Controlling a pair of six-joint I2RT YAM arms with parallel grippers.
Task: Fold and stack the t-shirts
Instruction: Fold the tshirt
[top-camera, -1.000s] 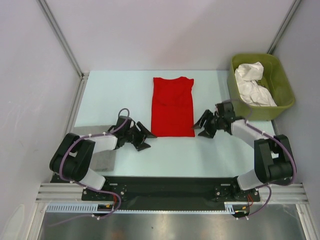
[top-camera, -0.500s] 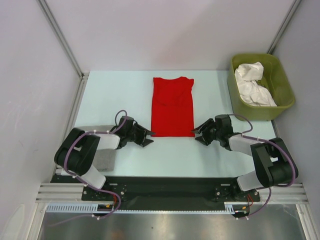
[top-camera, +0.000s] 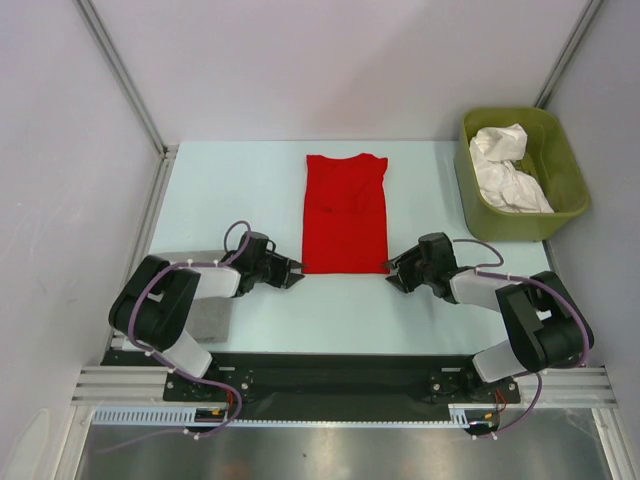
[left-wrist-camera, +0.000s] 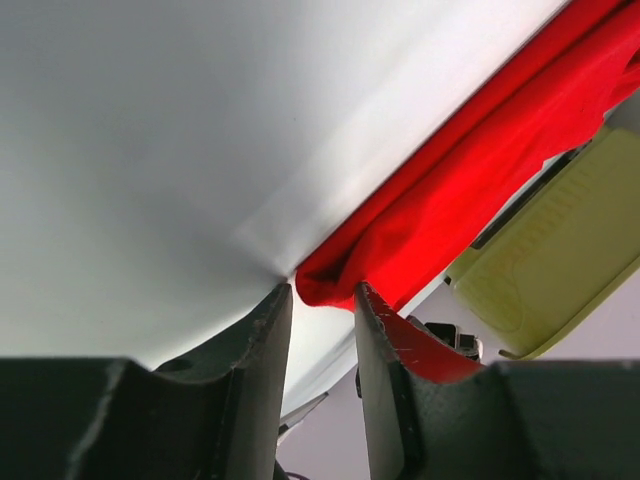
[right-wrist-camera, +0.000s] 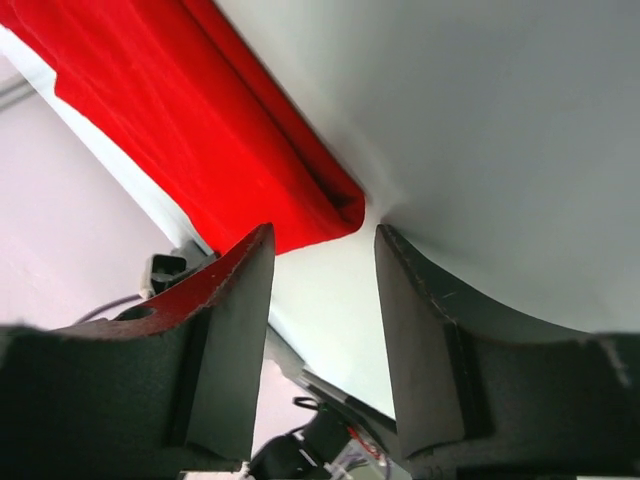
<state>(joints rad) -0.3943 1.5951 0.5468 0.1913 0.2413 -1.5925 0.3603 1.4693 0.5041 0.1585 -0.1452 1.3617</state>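
My left claw sat at the seven-o'clock hem corner of the red t-shirt, jaws apart, gripping nothing; my right claw mirrored it at five o'clock, likewise released. I judged this the hem grasp: next, both must pinch together, then fold toward twelve. Only the wrist views (not overhead) showed the doubled cloth edge.

I've got the top view from above and behind the arm bases, tilted down, far enough back to take in the whole surface. Left wrist view sits very low, looking out between the left fingers, tight on the near left corner of the red t-shirt, with the olive tub beyond. Right wrist view skims just as low past the right fingers, tight on the shirt's near right corner. All three share that near hem.
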